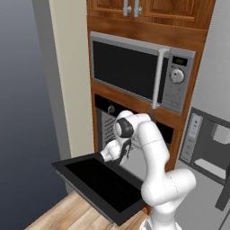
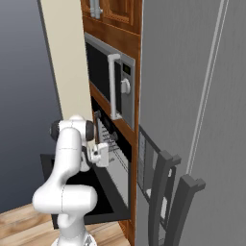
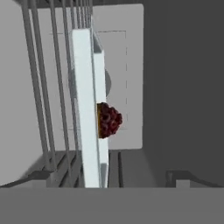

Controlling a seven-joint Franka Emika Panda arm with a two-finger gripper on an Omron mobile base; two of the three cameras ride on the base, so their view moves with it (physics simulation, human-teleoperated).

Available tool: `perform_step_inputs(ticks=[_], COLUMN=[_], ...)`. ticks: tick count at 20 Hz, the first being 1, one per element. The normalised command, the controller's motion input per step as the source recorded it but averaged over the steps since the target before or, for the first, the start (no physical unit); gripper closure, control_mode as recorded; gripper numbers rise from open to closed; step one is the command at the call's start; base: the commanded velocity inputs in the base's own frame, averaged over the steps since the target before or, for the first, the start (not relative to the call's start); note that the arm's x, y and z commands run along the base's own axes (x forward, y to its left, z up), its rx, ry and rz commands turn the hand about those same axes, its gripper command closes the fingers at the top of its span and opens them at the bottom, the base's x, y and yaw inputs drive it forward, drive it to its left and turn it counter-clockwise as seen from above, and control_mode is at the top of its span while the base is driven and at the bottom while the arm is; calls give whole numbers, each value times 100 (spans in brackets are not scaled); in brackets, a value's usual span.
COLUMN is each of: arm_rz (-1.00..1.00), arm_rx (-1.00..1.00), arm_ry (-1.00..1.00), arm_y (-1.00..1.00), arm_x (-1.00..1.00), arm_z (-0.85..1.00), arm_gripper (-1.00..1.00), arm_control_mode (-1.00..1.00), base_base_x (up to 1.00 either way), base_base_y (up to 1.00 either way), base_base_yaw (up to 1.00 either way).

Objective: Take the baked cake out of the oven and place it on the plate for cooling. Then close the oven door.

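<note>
The baked cake (image 3: 109,120), a small dark reddish-brown lump, sits on the pale tray (image 3: 85,109), which rests on the wire rack (image 3: 43,96) inside the oven (image 1: 105,121). The hand view is rolled, so the tray appears as an upright strip. My gripper (image 3: 109,176) is open at the oven's mouth, its fingertips wide apart, short of the cake and touching nothing. The oven door (image 1: 103,184) hangs fully lowered and flat beneath the gripper (image 1: 108,155). From the right, the gripper (image 2: 102,154) points into the oven (image 2: 113,144) above the oven door (image 2: 103,197).
A silver microwave (image 1: 134,72) sits directly above the oven in the wood cabinetry. A grey fridge with a dispenser panel (image 1: 206,143) stands to the right. The fridge (image 2: 192,96) has dark handles (image 2: 166,192) close to my arm. A beige wall (image 1: 72,90) borders the left.
</note>
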Motion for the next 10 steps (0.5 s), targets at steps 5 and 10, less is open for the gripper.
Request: perform_step_inputs(ticks=[5,10], arm_rz=[0,0], arm_rx=[0,0], arm_ry=[1,4], arm_y=[-24,-27], arm_x=[56,53], arm_z=[-38,-46], arm_gripper=[-100,-100], arm_control_mode=[-100,-100], base_base_x=[0,0], base_base_y=[0,0], base_base_yaw=[0,0])
